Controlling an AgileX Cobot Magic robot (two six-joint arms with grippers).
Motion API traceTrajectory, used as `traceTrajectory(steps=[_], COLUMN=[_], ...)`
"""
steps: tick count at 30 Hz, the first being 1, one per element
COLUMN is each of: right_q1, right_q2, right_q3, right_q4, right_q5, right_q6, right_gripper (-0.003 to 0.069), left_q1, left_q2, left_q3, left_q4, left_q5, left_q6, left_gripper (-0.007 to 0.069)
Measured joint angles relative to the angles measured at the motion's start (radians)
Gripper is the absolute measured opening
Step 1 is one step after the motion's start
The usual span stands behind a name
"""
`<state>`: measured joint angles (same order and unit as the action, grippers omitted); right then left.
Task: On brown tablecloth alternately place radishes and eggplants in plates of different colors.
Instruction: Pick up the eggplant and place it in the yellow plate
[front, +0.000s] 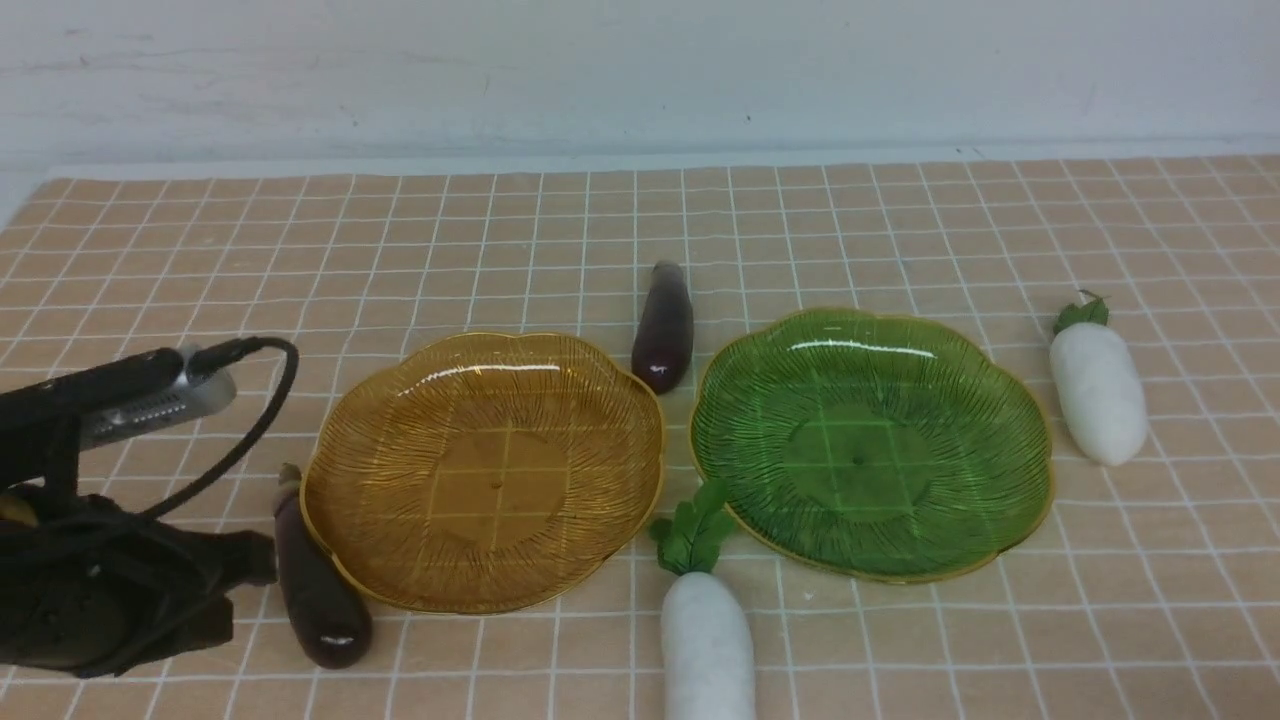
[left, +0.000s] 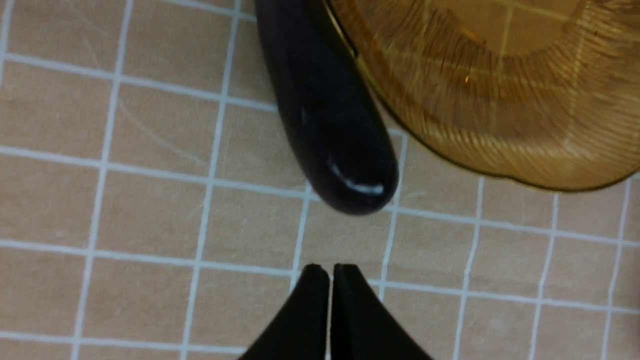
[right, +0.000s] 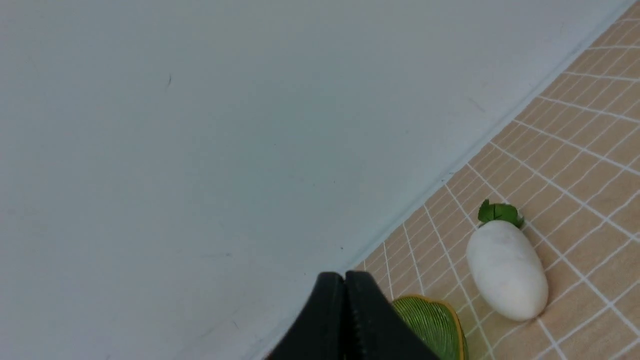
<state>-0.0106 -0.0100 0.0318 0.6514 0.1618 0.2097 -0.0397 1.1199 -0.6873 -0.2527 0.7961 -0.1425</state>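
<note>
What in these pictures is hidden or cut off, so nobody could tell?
Front view: near white toy radish, lower end cut by bottom edge.
Left wrist view: glossy dark purple eggplant, stem end cut by top edge.
Right wrist view: green ribbed plate, mostly behind right gripper and past bottom edge.

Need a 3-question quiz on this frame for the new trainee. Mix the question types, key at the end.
1. True or false: the amber plate and the green plate are both empty.
2. Fill in: one radish lies to the right of the green plate. The other radish lies at the near edge, in front of the gap between the two ___.
3. Pick one: the thing closest to the shut left gripper is A. a radish, B. an eggplant, C. the green plate.

Key: 1 true; 2 plates; 3 B.
</note>
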Motion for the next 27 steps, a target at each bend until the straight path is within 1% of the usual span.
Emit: traceTrajectory(steps=[3,4,5,7,12,13,15,17,19,27], right_q1=[0.0,0.0,0.0,0.0,0.0,0.0,0.0,0.0,0.0,0.0], right_q2=[0.0,0.0,0.0,0.0,0.0,0.0,0.0,0.0,0.0,0.0], right_q3=[0.0,0.0,0.0,0.0,0.0,0.0,0.0,0.0,0.0,0.0], right_q4=[0.001,0.001,0.001,0.001,0.001,0.001,0.001,0.001,0.001,0.001], right_q5=[0.017,0.017,0.016,0.01,0.004,0.004,0.004,0.004,0.004,0.004], right_q6=[-0.005,-0.006,-0.007,-0.007,-0.01,-0.01,-0.01,-0.01,-0.01,-0.01], right_gripper=[-0.0015,-0.0015,-0.0015,-0.0015,-0.0015,-0.0015,-0.0015,-0.0015,-0.0015,-0.0015], left_q1=[0.0,0.0,0.0,0.0,0.0,0.0,0.0,0.0,0.0,0.0], left_q2=[0.034,0.065,0.085,0.149,0.254,0.28,0.324,0.347,0.366,0.425], left_q3=[-0.011,-0.015,-0.015,-0.016,-0.019,-0.02,-0.02,-0.02,-0.02,-0.02], left_q4=[-0.013,-0.019,-0.025,-0.054,-0.204,-0.235,-0.257,-0.26,-0.263,-0.22], left_q5=[-0.034,-0.058,-0.068,-0.078,-0.128,-0.135,-0.16,-0.183,-0.206,-0.214], left_q6=[0.014,0.03,0.042,0.082,0.232,0.27,0.308,0.316,0.319,0.337], left_gripper=[0.0,0.0013,0.0033,0.0108,0.0398,0.0472,0.0566,0.0598,0.0605,0.0584])
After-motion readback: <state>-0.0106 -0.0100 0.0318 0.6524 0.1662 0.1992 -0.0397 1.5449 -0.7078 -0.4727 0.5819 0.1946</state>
